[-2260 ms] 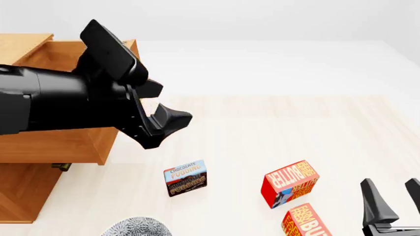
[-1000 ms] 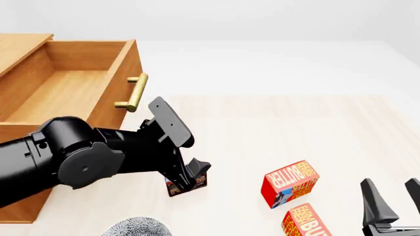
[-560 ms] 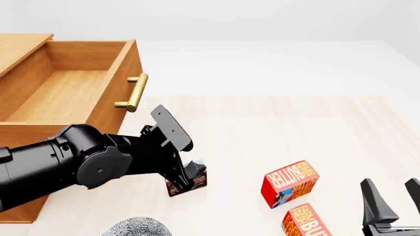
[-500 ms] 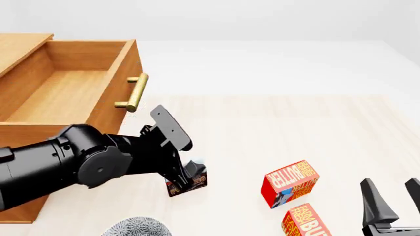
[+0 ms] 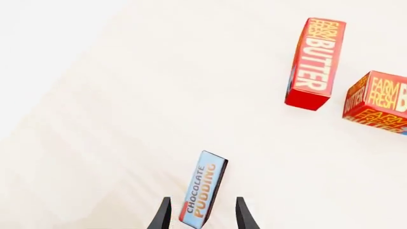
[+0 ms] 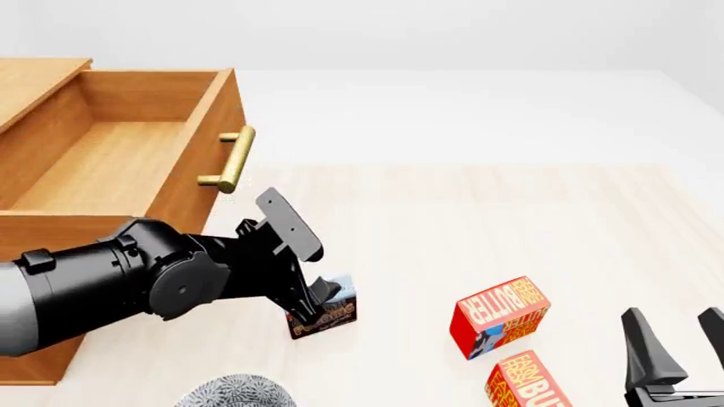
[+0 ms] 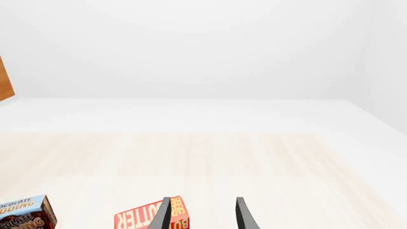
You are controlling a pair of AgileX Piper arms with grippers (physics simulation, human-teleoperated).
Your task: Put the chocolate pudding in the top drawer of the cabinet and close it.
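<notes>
Left wrist view: left gripper (image 5: 201,215) jaws apart, straddling chocolate pudding (image 5: 203,189); right gripper (image 7: 202,213) jaws apart.

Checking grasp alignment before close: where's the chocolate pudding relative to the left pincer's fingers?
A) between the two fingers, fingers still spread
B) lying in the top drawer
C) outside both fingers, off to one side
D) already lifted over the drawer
A: in the left wrist view the chocolate pudding stands between the left pincer fingers, with gaps visible on both sides.
</notes>
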